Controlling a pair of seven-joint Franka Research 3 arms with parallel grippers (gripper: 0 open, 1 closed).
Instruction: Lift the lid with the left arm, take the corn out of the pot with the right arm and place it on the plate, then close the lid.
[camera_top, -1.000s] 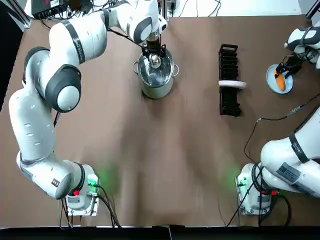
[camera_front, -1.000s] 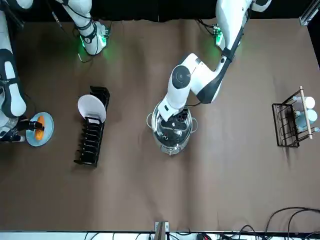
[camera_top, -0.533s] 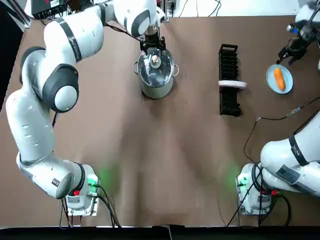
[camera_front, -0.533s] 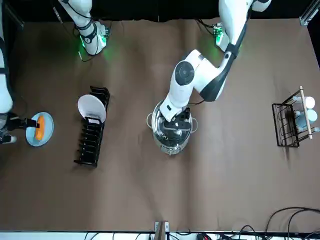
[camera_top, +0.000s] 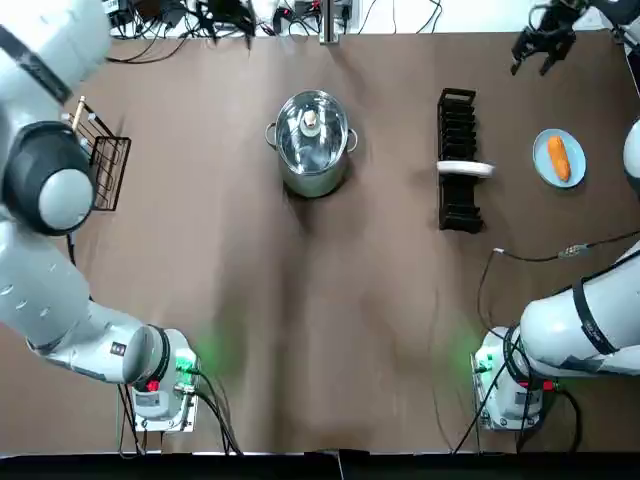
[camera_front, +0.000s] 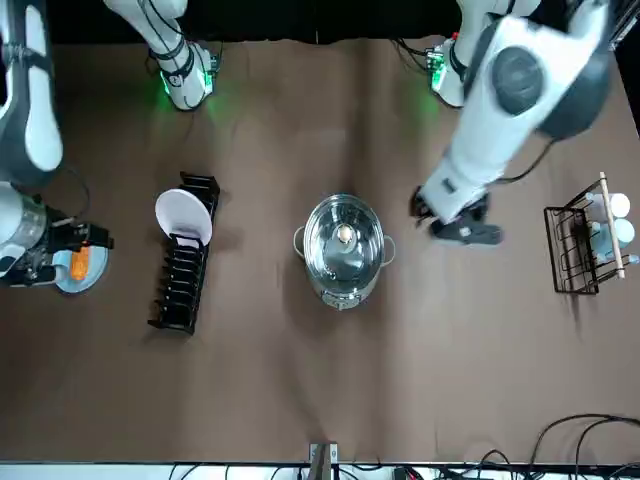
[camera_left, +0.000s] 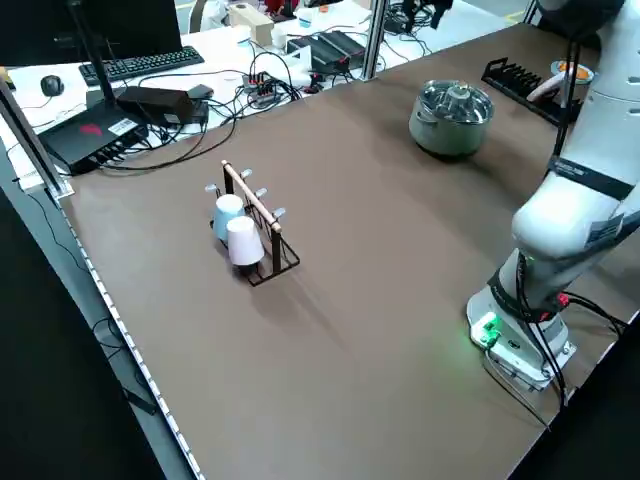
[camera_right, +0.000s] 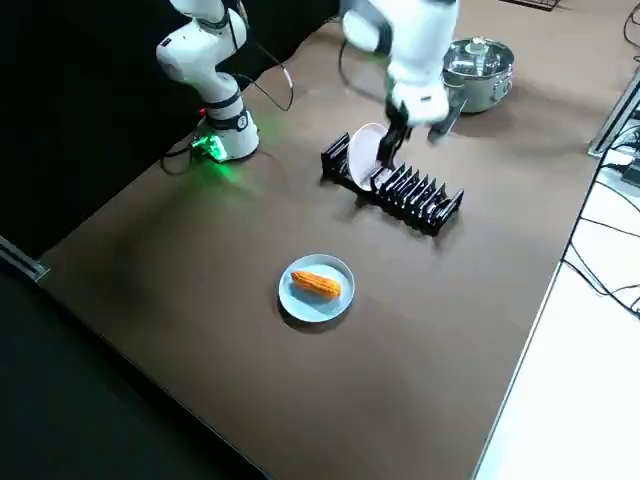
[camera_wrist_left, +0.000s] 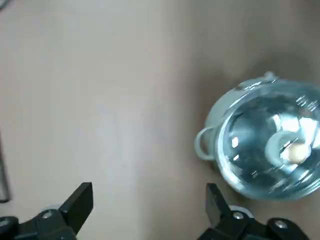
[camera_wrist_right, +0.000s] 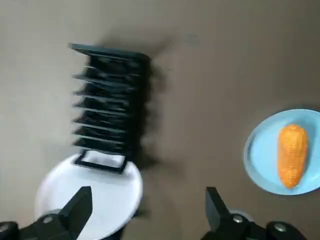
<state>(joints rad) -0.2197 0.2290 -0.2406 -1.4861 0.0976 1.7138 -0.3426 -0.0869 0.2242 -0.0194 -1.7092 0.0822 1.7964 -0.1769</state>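
The steel pot (camera_top: 312, 180) stands at the far middle of the table with its glass lid (camera_top: 300, 135) resting on it. The orange corn (camera_top: 559, 157) lies on the small blue plate (camera_top: 576, 165) at the far right. My left gripper (camera_wrist_left: 148, 207) hangs open and empty, high above the table and off to the side of the pot (camera_wrist_left: 265, 145). My right gripper (camera_wrist_right: 147, 207) is open and empty too, raised near the table's far right corner (camera_top: 541, 44), apart from the corn (camera_wrist_right: 291, 155).
A black dish rack (camera_top: 458, 160) holding one white plate (camera_top: 466, 169) stands between the pot and the blue plate. A wire rack with cups (camera_left: 248, 226) sits at the far left. Cables and electronics lie beyond the far edge.
The left gripper let go of the lid knob and rose away from the pot. The right gripper opened, left the corn on the plate and lifted toward the far right corner.
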